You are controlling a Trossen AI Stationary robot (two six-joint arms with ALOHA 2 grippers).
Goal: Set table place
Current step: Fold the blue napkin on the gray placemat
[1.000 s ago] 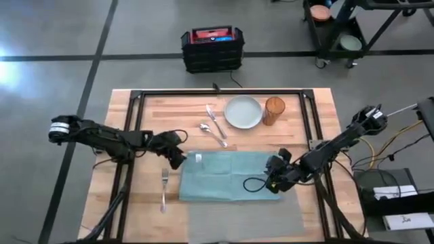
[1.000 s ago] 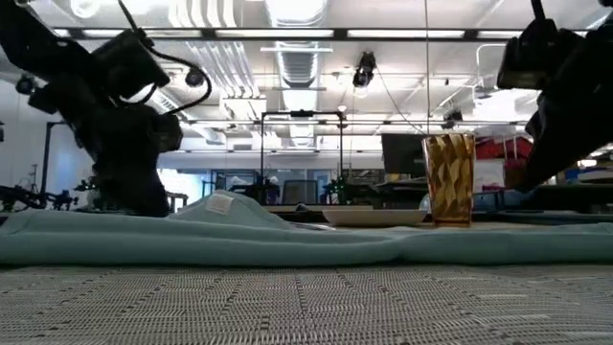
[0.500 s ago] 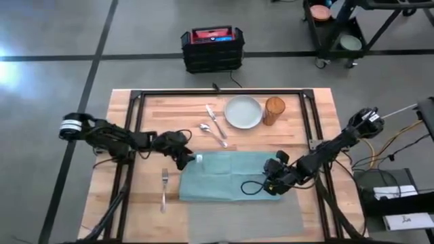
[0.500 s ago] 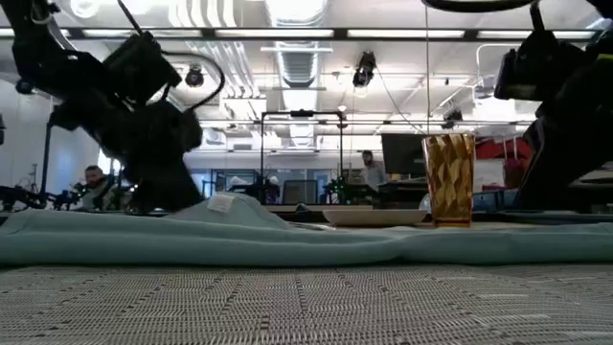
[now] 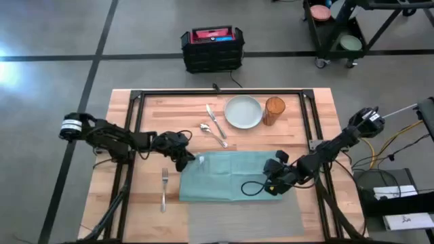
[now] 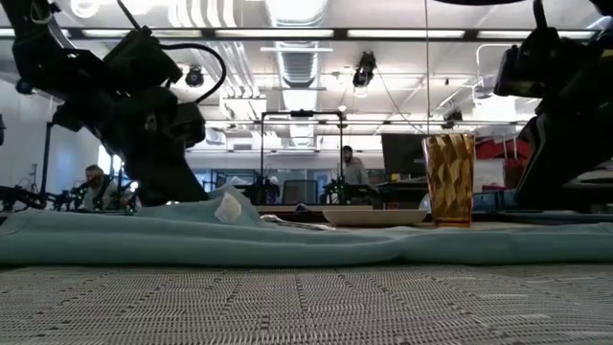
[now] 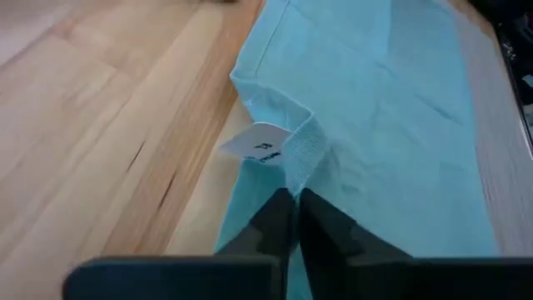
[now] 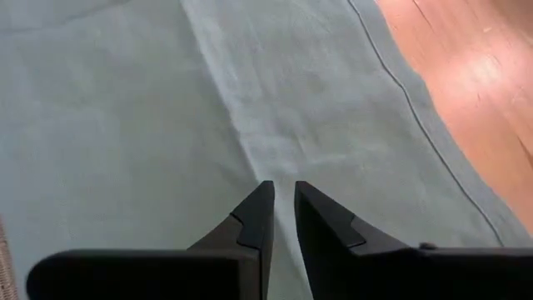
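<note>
Left hand [image 7: 289,200] pinching napkin [image 7: 375,108] corner — lifted

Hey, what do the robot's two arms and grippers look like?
Both arms are dark, jointed and slim, each with a white band near its base and black cables looping along it. The left gripper and right gripper each end in two black, tapered fingers.

The left arm is reaching in low from the left side, its hand [image 5: 188,161] angled steeply down and pinching a raised fold of cloth between closed fingers [image 7: 279,218]. The right arm is stretching in from the right, elbow bent, its hand [image 5: 271,186] angled down, with the fingers [image 8: 321,221] nearly together, a thin gap between the tips.
</note>
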